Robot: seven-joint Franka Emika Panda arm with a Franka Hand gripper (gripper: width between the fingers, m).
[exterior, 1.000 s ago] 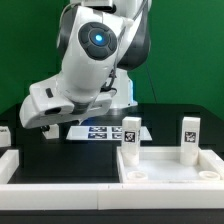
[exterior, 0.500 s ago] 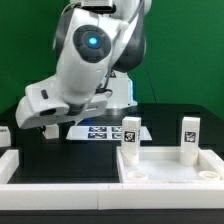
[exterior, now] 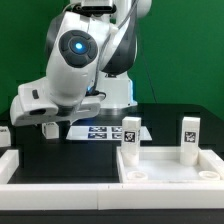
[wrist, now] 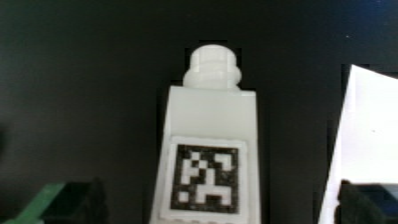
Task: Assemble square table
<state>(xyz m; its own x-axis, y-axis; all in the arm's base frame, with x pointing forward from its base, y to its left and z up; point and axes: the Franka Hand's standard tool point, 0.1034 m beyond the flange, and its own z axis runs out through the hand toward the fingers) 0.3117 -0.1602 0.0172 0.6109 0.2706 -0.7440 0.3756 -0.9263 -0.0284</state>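
Observation:
In the wrist view a white table leg (wrist: 210,150) lies flat on the black table, with its tag facing up and its screw tip (wrist: 212,64) pointing away from me. My gripper (wrist: 214,208) is open, with one dark finger (wrist: 61,203) on each side of the leg's near end and neither touching it. In the exterior view the gripper (exterior: 48,128) hangs low over the table at the left and hides all but the square end of this leg. The square table top (exterior: 170,166) lies at the front right. Two legs (exterior: 130,130) (exterior: 189,134) stand upright at its back corners.
The marker board (exterior: 100,131) lies behind the table top, and its edge shows in the wrist view (wrist: 374,110). Another tagged white leg (exterior: 5,135) is at the far left edge. Low white border rails (exterior: 60,190) run along the front and left.
The arm has swung toward the exterior view's left, carrying the gripper a little left and lower. The table top and standing legs have not moved.

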